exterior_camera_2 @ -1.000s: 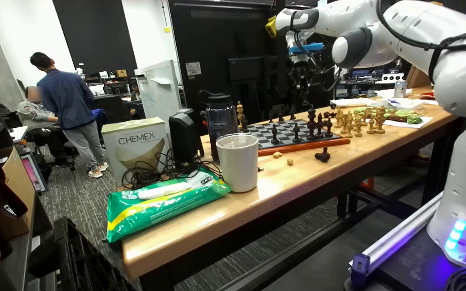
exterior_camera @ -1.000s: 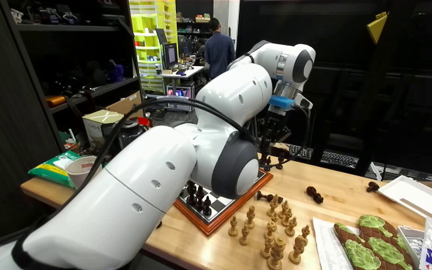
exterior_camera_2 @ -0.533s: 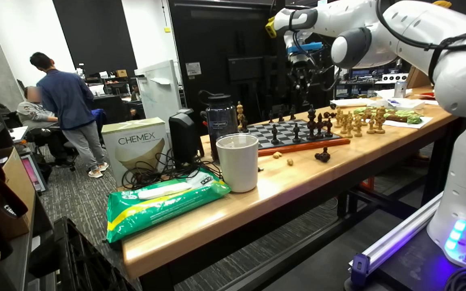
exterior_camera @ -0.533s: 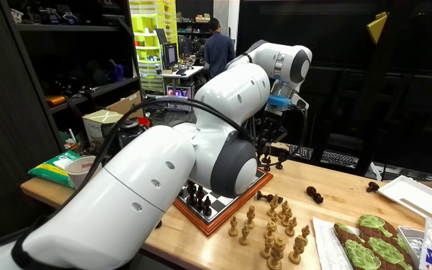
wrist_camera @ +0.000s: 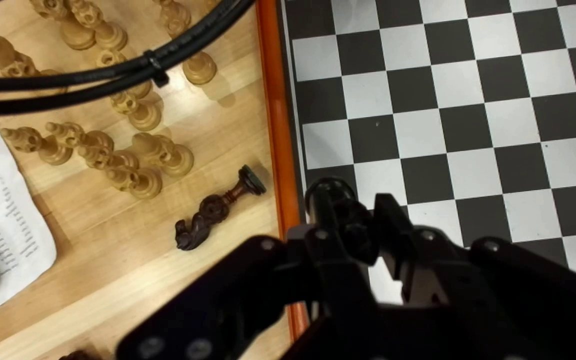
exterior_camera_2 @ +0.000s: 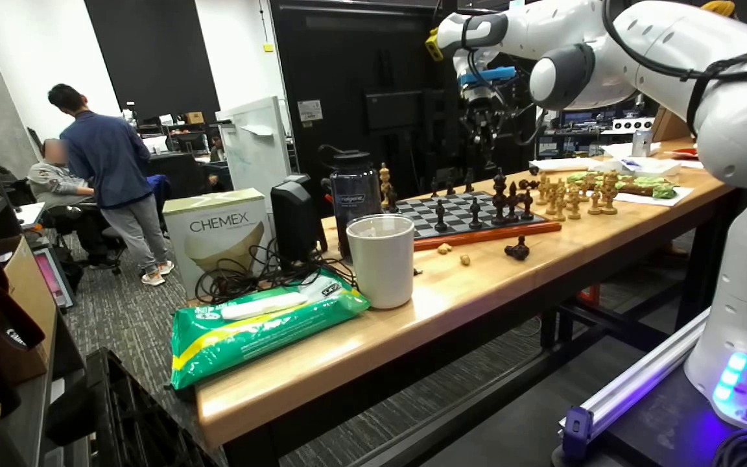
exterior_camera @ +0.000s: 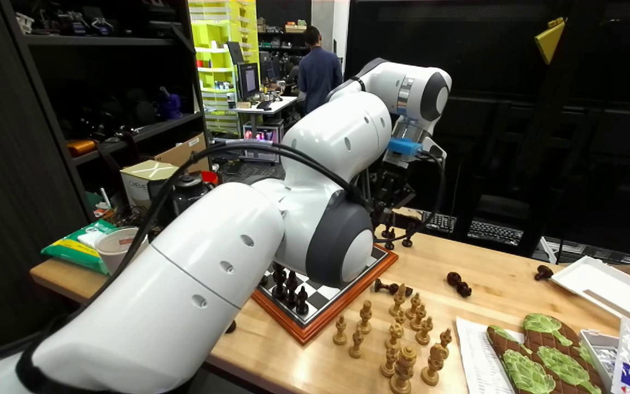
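Wrist view: black two-finger gripper (wrist_camera: 355, 212), nearly closed, clamps dark round-based chess piece (wrist_camera: 351, 219) between fingertips, above black-and-white checkered chessboard (wrist_camera: 473, 125); white jointed arm (exterior_camera: 227, 257) bent, gripper downward.

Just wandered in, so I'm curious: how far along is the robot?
Looks done: several dark chess pieces standing on the chessboard. In hand: the gripper seems to grip another dark piece. Probably left: light pieces standing beside the chessboard, and a toppled dark one.

A wooden table (exterior_camera_2: 347, 337) carries a chessboard (wrist_camera: 460, 130); light chess pieces (exterior_camera: 396, 331) stand near it; a dark chess piece (wrist_camera: 213, 209) lies on its side beside the chessboard; a green packet (exterior_camera_2: 263, 331) lies just beside a white cup (exterior_camera_2: 381, 266); a printed sheet (exterior_camera: 482, 353) lies flat.
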